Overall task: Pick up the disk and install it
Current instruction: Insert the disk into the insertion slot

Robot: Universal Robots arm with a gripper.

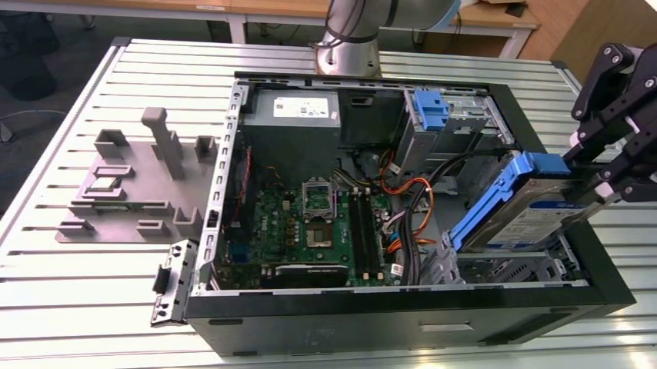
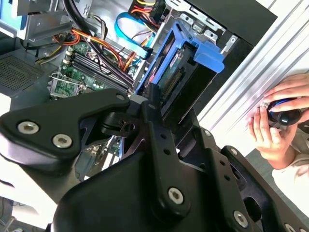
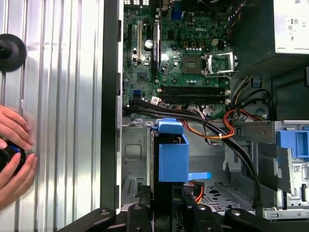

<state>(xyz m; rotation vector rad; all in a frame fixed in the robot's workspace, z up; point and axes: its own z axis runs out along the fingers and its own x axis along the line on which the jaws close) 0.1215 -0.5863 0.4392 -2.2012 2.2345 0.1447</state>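
End effector (image 1: 604, 187) clamped on disk (image 1: 518, 209) at exterior view's right. Disk tilted over lower-right corner of open computer case (image 1: 411, 311). Case lies on ribbed metal desk (image 1: 92, 300). Grey fixture block (image 1: 134, 181) at exterior view's left. Wooden tabletop (image 1: 257, 6) along upper edge. Person's hands (image 3: 13, 145) on desk in first wrist view.

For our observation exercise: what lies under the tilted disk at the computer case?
The disk, tilted in the pincer, hangs over a grey metal bay. Its floor directly beneath is mostly bare.
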